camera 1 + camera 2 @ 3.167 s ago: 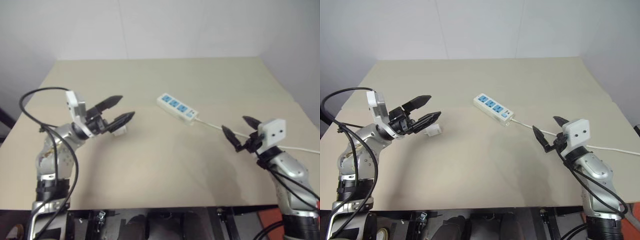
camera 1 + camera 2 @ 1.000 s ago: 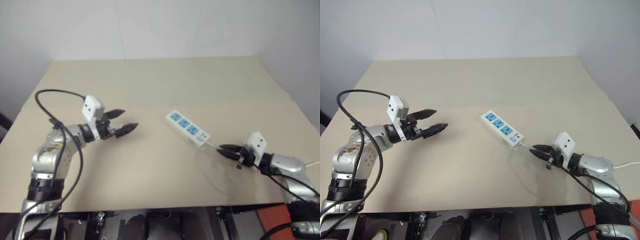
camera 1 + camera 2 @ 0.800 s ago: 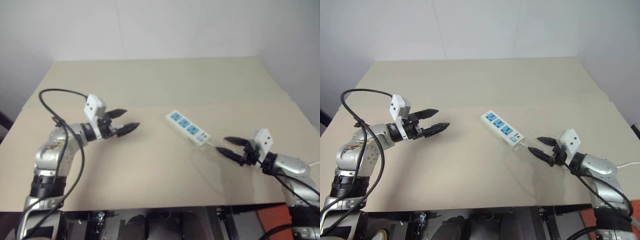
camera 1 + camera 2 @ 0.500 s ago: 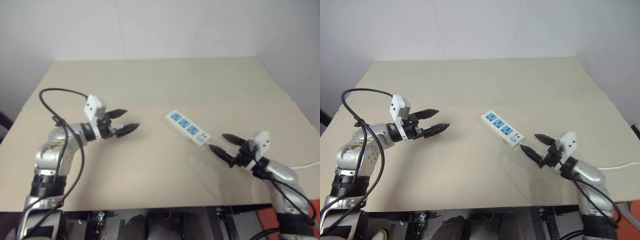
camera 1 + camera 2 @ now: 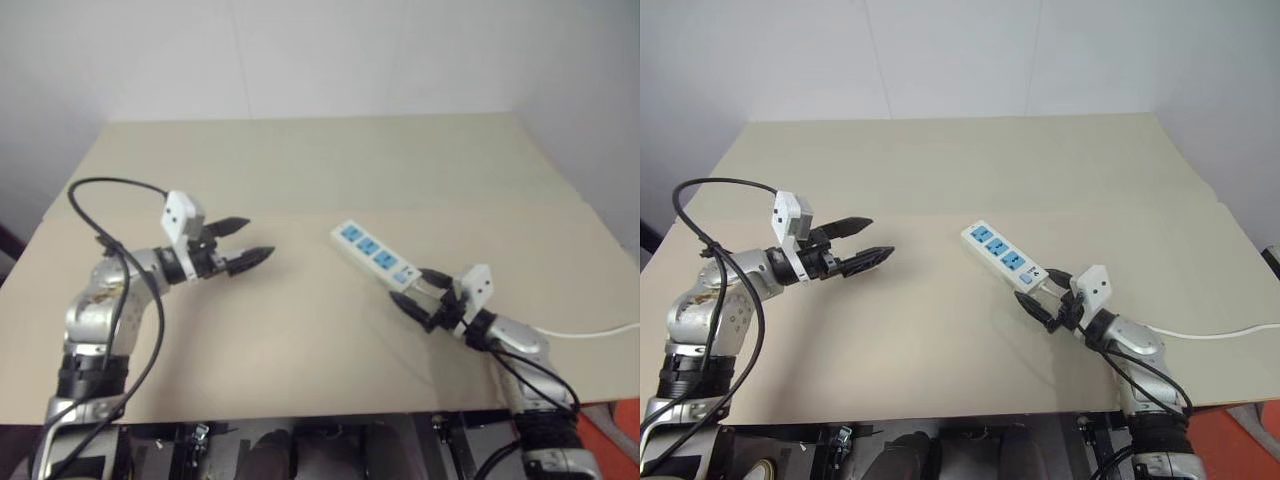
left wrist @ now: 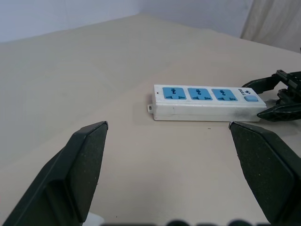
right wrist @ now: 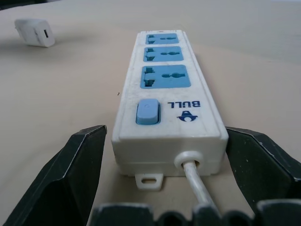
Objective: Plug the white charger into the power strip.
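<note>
White charger (image 7: 34,32) lies loose on the surface (image 5: 940,170), well apart from the power strip (image 5: 1003,259) — you've plugged nothing yet. Right claw (image 5: 1045,295) straddles the strip's cord end, fingers apart; left claw (image 5: 862,241) hangs apart, empty.

Glossy white plastic power strip (image 7: 169,89)

The left tool (image 5: 868,240) hides the white charger (image 7: 34,32) in both eye views.
</note>
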